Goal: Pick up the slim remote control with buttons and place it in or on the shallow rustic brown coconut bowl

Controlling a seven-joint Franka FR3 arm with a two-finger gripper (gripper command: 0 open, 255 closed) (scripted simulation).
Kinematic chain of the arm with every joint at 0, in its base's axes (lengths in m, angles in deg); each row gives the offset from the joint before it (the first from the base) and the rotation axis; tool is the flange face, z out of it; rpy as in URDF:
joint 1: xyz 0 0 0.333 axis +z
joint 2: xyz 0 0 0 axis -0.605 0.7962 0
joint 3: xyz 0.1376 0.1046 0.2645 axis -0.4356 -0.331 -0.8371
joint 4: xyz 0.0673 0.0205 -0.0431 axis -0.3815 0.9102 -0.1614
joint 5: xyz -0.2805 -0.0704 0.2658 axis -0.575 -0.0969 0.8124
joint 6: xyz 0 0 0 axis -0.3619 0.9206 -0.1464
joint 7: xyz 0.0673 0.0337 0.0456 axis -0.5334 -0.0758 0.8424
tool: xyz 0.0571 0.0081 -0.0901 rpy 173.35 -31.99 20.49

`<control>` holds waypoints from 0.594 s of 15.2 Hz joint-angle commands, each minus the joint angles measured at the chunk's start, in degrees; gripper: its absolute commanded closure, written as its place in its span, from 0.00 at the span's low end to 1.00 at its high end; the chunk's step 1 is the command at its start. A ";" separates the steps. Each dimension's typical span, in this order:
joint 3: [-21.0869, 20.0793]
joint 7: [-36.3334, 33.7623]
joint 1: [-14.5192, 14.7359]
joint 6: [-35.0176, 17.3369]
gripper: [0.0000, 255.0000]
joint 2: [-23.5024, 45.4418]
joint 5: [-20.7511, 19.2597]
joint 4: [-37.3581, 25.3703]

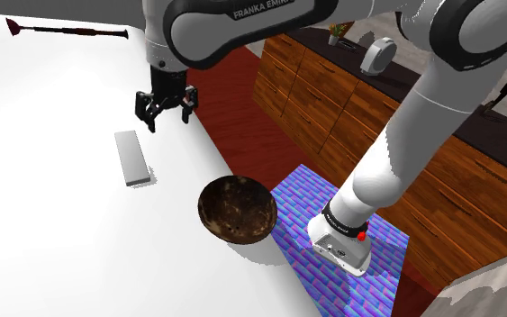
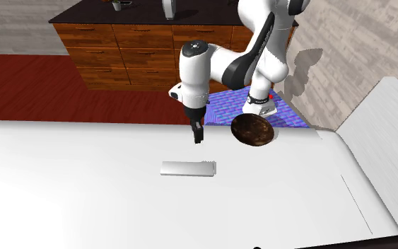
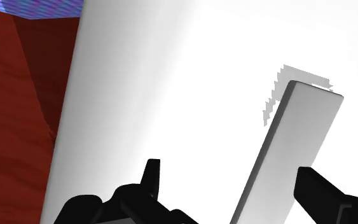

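Gripper [image 1: 167,117] is open, nothing in it. In the wrist view I see the two black fingers [image 3: 152,170] standing well apart. It points down at the white table [image 1: 53,225], close to the table's edge by the red floor [image 1: 242,90].

The remote [image 1: 131,157] lies flat on the table, near the gripper but apart from it. It's drawn as a plain grey slab (can't make out any buttons on it). In the wrist view the remote [image 3: 301,127] runs lengthwise away from the gripper [image 3: 228,172], closer to one finger than the other, w/ neither finger touching it. In the second exterior view the remote [image 2: 188,168] sits just in front of the gripper [image 2: 198,136].

The bowl [image 1: 236,209] is dark mottled brown, shallow, upright, at the table's edge next to the blue-purple patterned stand [image 1: 377,270]. It's well apart from the remote. In the second exterior view the bowl [image 2: 252,130] is off to the right of the gripper in the picture. Wood cabinets [image 1: 377,117] run behind the arm.
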 commanded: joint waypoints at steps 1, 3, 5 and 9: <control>-0.83 -3.91 1.12 -0.62 0.00 4.86 -2.60 -3.35; -0.93 -7.17 2.56 -0.91 0.00 9.83 -5.26 -7.09; -0.66 -10.12 4.32 -0.85 0.00 14.78 -7.76 -11.19; 0.44 -13.77 7.42 -0.86 0.00 22.13 -10.99 -17.42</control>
